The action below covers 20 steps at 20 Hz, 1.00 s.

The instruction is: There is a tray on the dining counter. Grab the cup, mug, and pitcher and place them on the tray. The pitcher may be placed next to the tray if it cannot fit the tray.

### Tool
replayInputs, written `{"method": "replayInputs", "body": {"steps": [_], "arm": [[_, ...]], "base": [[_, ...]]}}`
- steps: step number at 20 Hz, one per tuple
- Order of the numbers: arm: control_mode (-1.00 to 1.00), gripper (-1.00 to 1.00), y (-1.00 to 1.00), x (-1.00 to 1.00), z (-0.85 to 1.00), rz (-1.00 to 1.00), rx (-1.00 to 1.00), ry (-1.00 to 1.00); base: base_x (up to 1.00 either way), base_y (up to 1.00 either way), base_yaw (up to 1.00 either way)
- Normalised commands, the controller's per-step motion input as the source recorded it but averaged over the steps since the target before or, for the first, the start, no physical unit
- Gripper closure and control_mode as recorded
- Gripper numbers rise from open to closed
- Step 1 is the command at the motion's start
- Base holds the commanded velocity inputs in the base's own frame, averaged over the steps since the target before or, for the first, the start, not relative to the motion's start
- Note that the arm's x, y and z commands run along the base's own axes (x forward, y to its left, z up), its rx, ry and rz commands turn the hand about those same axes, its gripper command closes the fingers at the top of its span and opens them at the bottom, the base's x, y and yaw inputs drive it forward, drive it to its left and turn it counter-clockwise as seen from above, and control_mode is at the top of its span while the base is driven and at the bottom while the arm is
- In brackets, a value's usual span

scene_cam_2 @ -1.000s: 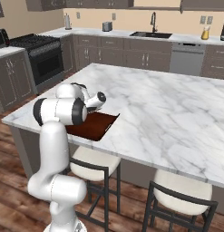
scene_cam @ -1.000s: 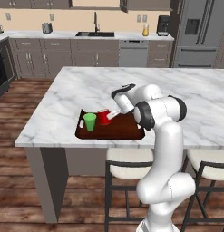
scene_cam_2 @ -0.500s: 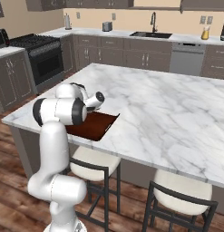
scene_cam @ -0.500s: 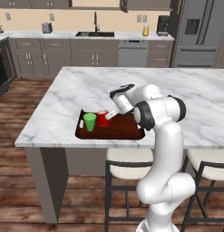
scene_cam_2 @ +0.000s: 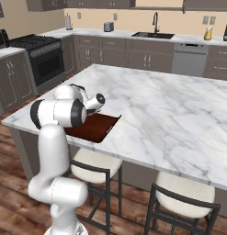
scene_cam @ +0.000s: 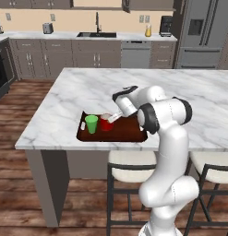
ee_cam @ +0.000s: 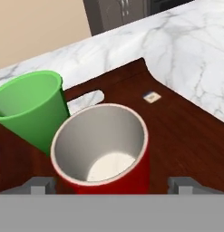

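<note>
The dark reddish-brown tray (scene_cam: 129, 132) lies at the near edge of the dining counter (scene_cam: 87, 87). On its left half stand the green cup (scene_cam: 91, 124) and, just right of it, the red mug (scene_cam: 106, 122), both upright. My gripper (scene_cam: 116, 117) hangs over the mug's right side. In the hand view the mug (ee_cam: 104, 149) sits between the two widely spread fingertips (ee_cam: 39, 184), with a gap on each side; the cup (ee_cam: 31, 106) is close behind it on the tray (ee_cam: 186, 136). The amber pitcher (scene_cam: 148, 31) stands on the far worktop, also visible from the right (scene_cam_2: 208, 33).
The tray's right half (scene_cam_2: 94, 127) is bare. Two stools (scene_cam: 131, 168) stand under the counter's near edge beside my base. A black sink (scene_cam: 97, 34) and a dishwasher (scene_cam: 135, 55) line the far wall, with a fridge (scene_cam: 203, 32) at right.
The gripper's fingers have spread apart and let go of the red mug, which now stands on the tray beside the green cup. The arm has barely moved.
</note>
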Motion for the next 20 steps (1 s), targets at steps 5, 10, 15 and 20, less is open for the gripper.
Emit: {"method": "replayInputs", "body": {"steps": [5, 10, 15, 20], "arm": [[-1.0, -1.0, -0.01, 0.0, 0.31, 0.0, 0.0, 0.0], [-1.0, -1.0, -0.16, 0.0, 0.4, 0.0, 0.0, 0.04], [-1.0, -1.0, -0.22, -0.1, 0.36, -0.01, 0.0, 0.04], [-1.0, -1.0, -0.26, -0.28, 0.31, -0.08, 0.0, 0.01]], "base": [[0.0, 0.0, 0.0], [0.0, 0.0, 0.0], [0.0, 0.0, 0.0], [0.0, 0.0, 0.0]]}}
